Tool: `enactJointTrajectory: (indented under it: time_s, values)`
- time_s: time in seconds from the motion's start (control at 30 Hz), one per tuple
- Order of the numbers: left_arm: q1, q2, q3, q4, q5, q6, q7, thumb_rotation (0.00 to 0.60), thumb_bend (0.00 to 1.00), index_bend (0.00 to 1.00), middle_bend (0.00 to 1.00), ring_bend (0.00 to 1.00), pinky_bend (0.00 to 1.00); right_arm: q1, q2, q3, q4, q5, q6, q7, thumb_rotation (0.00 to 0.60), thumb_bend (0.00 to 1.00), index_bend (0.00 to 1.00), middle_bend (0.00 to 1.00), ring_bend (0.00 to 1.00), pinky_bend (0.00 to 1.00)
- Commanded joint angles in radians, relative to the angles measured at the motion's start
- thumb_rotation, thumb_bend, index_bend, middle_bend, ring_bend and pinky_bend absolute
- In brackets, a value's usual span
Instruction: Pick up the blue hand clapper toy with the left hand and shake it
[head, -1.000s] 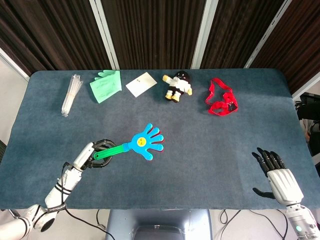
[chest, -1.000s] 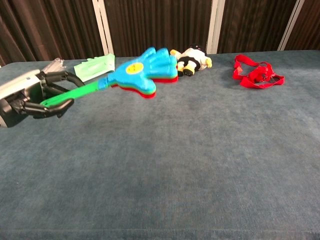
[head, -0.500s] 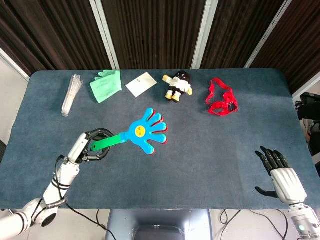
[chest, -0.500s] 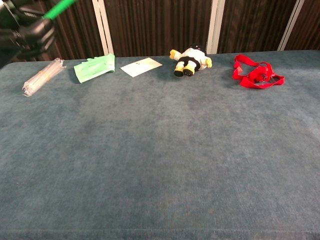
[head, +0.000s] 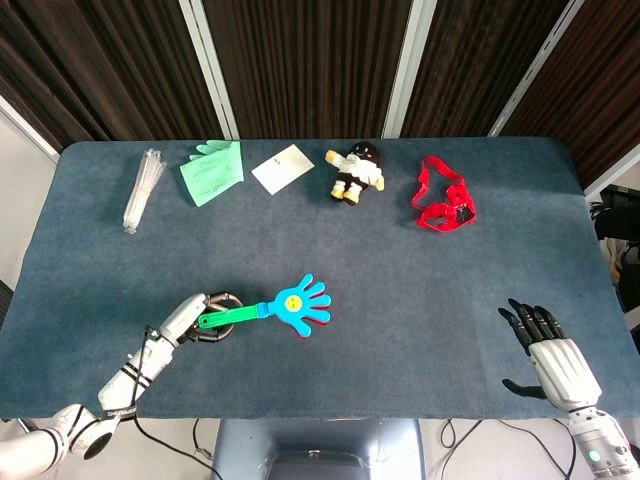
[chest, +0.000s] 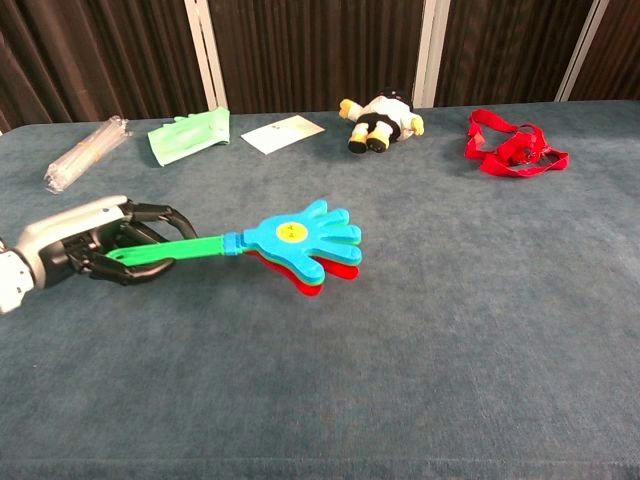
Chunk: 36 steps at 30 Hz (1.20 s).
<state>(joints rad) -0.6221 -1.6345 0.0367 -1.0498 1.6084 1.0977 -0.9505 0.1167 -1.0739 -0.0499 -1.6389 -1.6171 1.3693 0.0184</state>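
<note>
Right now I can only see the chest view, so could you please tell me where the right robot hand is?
Observer: The right robot hand is over the near right corner of the table, fingers spread, holding nothing.
Operator: Thank you. Is it close to the red strap?
Observer: No, the red strap lies by the far edge, well apart from it.
Operator: And where does the left arm come in from?
Observer: It crosses the near edge at the left corner and reaches the left robot hand, which grips the blue hand clapper toy by its green handle.
</note>
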Motion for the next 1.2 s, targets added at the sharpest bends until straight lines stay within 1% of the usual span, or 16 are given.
enactJointTrajectory:
  time_s: [0.03,0.2,0.4,0.47,0.53,0.6,0.63,0.67,0.7,0.73,0.77,0.8,0.87,1.03,1.13,1.2]
  values:
    - [-0.02,-0.029,-0.006,0.032,0.017,0.047,0.047,0.6,0.72,0.68,0.86,0.7,1.0,-0.001,0.004,0.004,0.002,0.004,0.007,0.009,0.6,0.15,0.0,0.0,0.0,0.0]
    - [-0.018,-0.011,-0.017,0.004,0.021,0.079,0.109,0.6,0.73,0.68,0.86,0.7,1.0,0.0,0.006,0.003,-0.001,0.005,0.004,0.014,0.6,0.15,0.0,0.0,0.0,0.0]
    - [-0.009,-0.055,-0.004,0.083,0.004,0.047,0.133,0.6,0.7,0.69,0.87,0.69,1.0,-0.006,0.008,-0.003,-0.007,-0.011,0.019,0.008,0.6,0.15,0.0,0.0,0.0,0.0]
    - [-0.008,-0.068,-0.007,0.107,-0.004,0.04,0.127,0.6,0.68,0.69,0.87,0.68,0.98,-0.007,0.008,-0.003,-0.007,-0.011,0.02,0.006,0.6,0.15,0.0,0.0,0.0,0.0]
    - [-0.005,-0.083,-0.016,0.133,-0.014,0.041,0.134,0.6,0.66,0.7,0.86,0.66,0.93,-0.006,0.007,-0.004,-0.006,-0.012,0.017,0.007,0.6,0.15,0.0,0.0,0.0,0.0]
    - [-0.005,-0.092,-0.012,0.158,-0.011,0.041,0.153,0.6,0.62,0.63,0.79,0.59,0.82,-0.005,0.007,-0.004,-0.005,-0.012,0.017,0.007,0.6,0.15,0.0,0.0,0.0,0.0]
    - [-0.007,-0.09,-0.006,0.163,-0.007,0.033,0.155,0.6,0.58,0.52,0.66,0.48,0.68,-0.006,0.007,-0.004,-0.004,-0.012,0.018,0.008,0.6,0.15,0.0,0.0,0.0,0.0]
    - [-0.01,-0.085,0.0,0.162,-0.006,0.018,0.155,0.6,0.55,0.43,0.56,0.39,0.58,-0.005,0.006,-0.004,-0.004,-0.012,0.018,0.009,0.6,0.15,0.0,0.0,0.0,0.0]
    - [-0.016,-0.074,0.007,0.156,-0.008,-0.006,0.157,0.6,0.52,0.28,0.4,0.26,0.44,-0.005,0.006,-0.003,-0.003,-0.011,0.018,0.009,0.6,0.15,0.0,0.0,0.0,0.0]
    - [-0.019,-0.065,0.01,0.147,-0.012,-0.025,0.158,0.6,0.5,0.15,0.26,0.14,0.32,-0.005,0.006,-0.003,-0.003,-0.011,0.018,0.01,0.6,0.15,0.0,0.0,0.0,0.0]
    - [-0.022,-0.056,0.012,0.137,-0.016,-0.04,0.162,0.6,0.48,0.06,0.15,0.06,0.24,-0.006,0.007,-0.003,-0.004,-0.011,0.018,0.009,0.6,0.15,0.0,0.0,0.0,0.0]
    - [-0.025,-0.045,0.013,0.124,-0.021,-0.056,0.172,0.6,0.48,0.02,0.1,0.02,0.2,-0.006,0.007,-0.003,-0.005,-0.012,0.02,0.009,0.6,0.15,0.0,0.0,0.0,0.0]
    - [-0.025,-0.031,0.016,0.106,-0.026,-0.07,0.196,0.6,0.46,0.0,0.04,0.0,0.13,-0.008,0.008,-0.003,-0.006,-0.013,0.024,0.008,0.6,0.15,0.0,0.0,0.0,0.0]
    - [-0.015,0.031,0.007,0.015,-0.029,-0.039,0.31,0.6,0.45,0.0,0.0,0.0,0.07,-0.012,0.01,-0.005,-0.009,-0.019,0.034,0.005,0.6,0.15,0.0,0.0,0.0,0.0]
    - [0.011,0.09,-0.002,-0.054,-0.013,0.044,0.442,0.6,0.45,0.0,0.0,0.0,0.07,-0.016,0.013,-0.006,-0.012,-0.023,0.042,0.003,0.6,0.15,0.0,0.0,0.0,0.0]
    - [0.048,0.134,-0.003,-0.104,0.008,0.135,0.58,0.6,0.44,0.0,0.0,0.0,0.06,-0.019,0.016,-0.007,-0.015,-0.028,0.049,0.002,0.6,0.15,0.0,0.0,0.0,0.0]
